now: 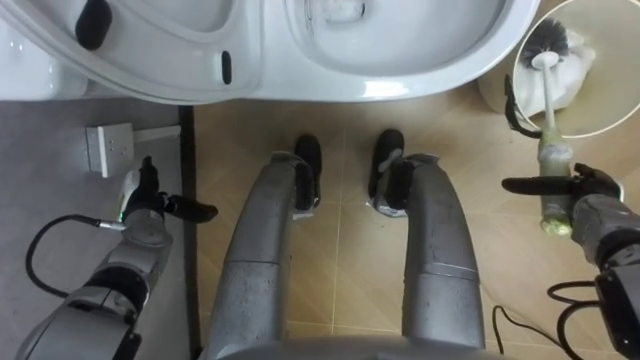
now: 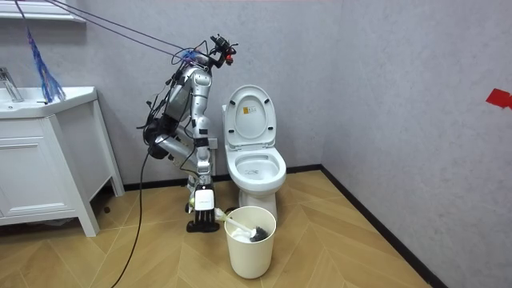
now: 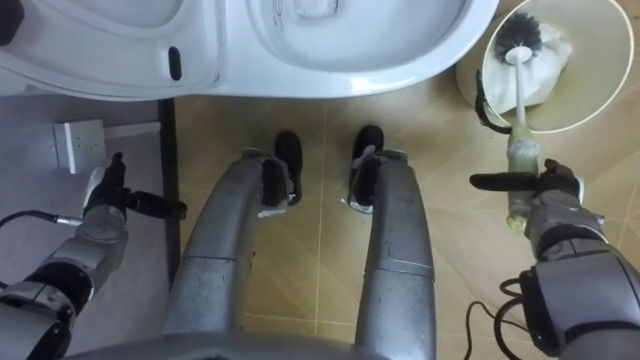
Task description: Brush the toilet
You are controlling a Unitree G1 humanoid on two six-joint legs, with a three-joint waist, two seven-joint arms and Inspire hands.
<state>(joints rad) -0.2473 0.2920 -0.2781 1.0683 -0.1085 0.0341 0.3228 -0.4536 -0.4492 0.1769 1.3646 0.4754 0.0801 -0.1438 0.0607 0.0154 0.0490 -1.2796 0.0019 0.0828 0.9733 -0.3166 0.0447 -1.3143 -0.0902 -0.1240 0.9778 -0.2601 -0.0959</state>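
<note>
Brush (image 1: 549, 110) handle within open right hand (image 1: 592, 196), bristles inside bin (image 1: 610, 100); left hand (image 1: 141, 206) slack, empty.

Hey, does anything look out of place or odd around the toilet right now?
Only one thing: the toilet brush has its bristle head down in the pale bin beside the toilet, not in the bowl. The right hand is at its handle with extended fingers. Nothing looks spilled or damaged.

In front of the toilet (image 3: 300, 60), the right hand (image 3: 548, 200) is open at the toilet brush's handle, bristle head inside the bin (image 3: 600, 70). Left of the toilet, the left hand (image 3: 105, 195) hangs, fingers relaxed.
</note>
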